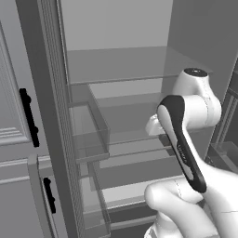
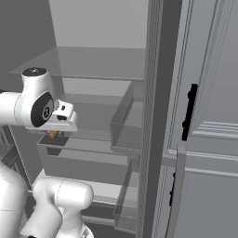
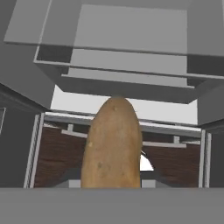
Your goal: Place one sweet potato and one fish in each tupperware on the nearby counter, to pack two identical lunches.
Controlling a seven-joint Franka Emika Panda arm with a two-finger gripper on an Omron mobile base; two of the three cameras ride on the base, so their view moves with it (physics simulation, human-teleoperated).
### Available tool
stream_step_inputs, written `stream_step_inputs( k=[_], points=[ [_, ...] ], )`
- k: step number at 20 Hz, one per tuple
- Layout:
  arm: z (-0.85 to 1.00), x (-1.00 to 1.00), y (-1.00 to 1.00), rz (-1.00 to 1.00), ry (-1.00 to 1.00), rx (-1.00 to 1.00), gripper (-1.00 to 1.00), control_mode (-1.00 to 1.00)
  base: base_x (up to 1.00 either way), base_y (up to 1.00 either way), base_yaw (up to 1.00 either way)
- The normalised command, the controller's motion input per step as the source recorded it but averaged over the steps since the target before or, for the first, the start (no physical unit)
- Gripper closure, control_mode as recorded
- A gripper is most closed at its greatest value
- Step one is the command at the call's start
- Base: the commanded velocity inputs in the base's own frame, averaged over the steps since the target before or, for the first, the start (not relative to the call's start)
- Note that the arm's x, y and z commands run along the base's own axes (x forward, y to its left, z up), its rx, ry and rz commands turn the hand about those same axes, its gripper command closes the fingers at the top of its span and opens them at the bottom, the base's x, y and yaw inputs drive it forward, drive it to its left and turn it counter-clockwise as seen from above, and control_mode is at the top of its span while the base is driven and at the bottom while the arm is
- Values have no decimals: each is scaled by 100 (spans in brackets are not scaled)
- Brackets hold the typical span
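An orange-brown sweet potato (image 3: pixel 113 144) stands lengthwise in the middle of the hand view, hiding the fingertips. My gripper (image 2: pixel 56 131) is shut on it. In the right base view a small part of the sweet potato (image 2: pixel 53 135) shows just below the white hand, in front of the open fridge's middle shelf (image 2: pixel 88 139). In the left base view my own forearm (image 1: pixel 183 144) covers the hand. The fish, the tupperware and the counter are out of view.
The fridge stands open ahead with several glass shelves (image 1: pixel 125 69) and clear door bins (image 1: pixel 90 135) (image 2: pixel 125 125). Grey panelled doors with black handles (image 1: pixel 28 116) (image 2: pixel 188 111) flank it. A dark brown wooden surface (image 3: pixel 57 157) lies beyond the potato in the hand view.
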Motion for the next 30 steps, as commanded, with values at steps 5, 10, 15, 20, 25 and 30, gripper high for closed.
stream_step_inputs(
  k=[5,10,15,20,25,30],
  points=[
    [1,-74,-2,-3,9,0,100,-100,0,0,0],
    [-2,-14,0,0,0,0,100,100,-20,0,0],
    [0,0,0,0,0,0,100,100,-100,1,-2],
    [0,0,0,0,0,0,100,100,-98,32,49],
    [0,0,0,0,0,0,100,100,-48,58,81],
    [0,0,0,0,0,0,100,100,-12,77,82]
  ],
)
